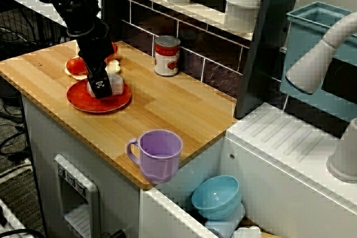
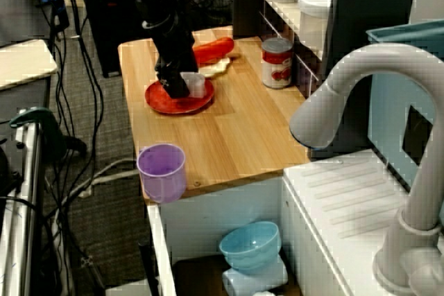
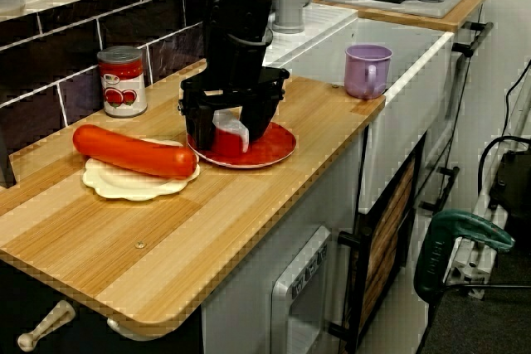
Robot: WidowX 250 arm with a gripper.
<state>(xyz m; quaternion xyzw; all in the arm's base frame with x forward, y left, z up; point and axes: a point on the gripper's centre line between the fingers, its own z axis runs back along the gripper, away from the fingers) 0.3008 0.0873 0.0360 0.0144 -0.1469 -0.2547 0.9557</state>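
The black robot gripper (image 3: 231, 142) stands low over the round red plate (image 3: 275, 148), its fingers (image 3: 196, 118) spread apart and pointing down at the plate's face; between them, in the view along the counter, sits the small white toy wedge (image 3: 232, 128), resting on the plate. The jaws are released rather than clenched; whether either finger still touches the wedge's side I cannot tell, and in the view from above the wedge (image 1: 115, 84) shows mostly at one side of the fingers. By my reading the step in hand is the release of the wedge, just set down on the plate. Withdrawing from here would call for the fingers to keep clear of the wedge, since it looks light enough to slide or tip on the smooth plate; any lift would need to go straight up, clear of the plate's rim.

Just beyond the fingers, off the plate, lies the long red sausage (image 3: 133, 151) on a flat cream bun-like slab (image 3: 141, 186); farther behind the fingers, by the tiled wall, stands the red-labelled tomato tin (image 3: 122, 80); well away from the fingers, at the counter's end, stands the lilac plastic mug (image 3: 367, 70); all rest on the striped wooden counter (image 3: 166, 242).
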